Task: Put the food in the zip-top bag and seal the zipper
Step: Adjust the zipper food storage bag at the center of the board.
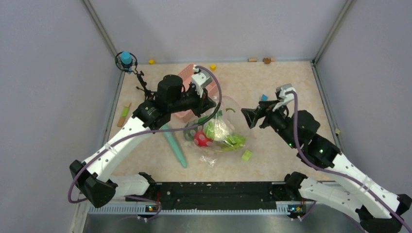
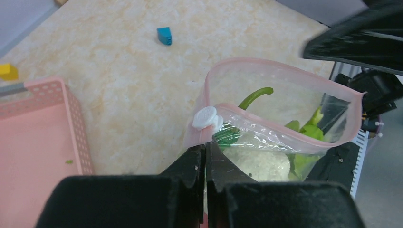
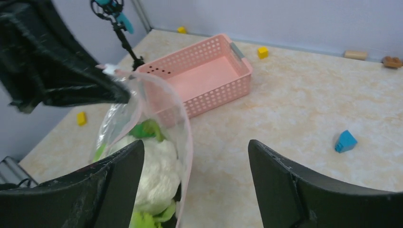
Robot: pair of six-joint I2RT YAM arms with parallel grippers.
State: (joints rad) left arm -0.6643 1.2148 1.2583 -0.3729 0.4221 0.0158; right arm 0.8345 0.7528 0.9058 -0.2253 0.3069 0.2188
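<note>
The clear zip-top bag lies mid-table with its mouth held up and gaping. Its pink zipper forms an open loop, with a white slider at the near end. Food sits inside: white cauliflower, a red piece with pale spots and green leafy pieces. My left gripper is shut on the bag's corner just below the slider. My right gripper stands open at the bag's other end. The bag's pink edge hangs between its fingers, close to the left one and touching neither.
An empty pink basket stands behind the left gripper. A long teal stick lies left of the bag and a yellow-green block to its right. A blue block lies on the right. A small fan on a stand is back left.
</note>
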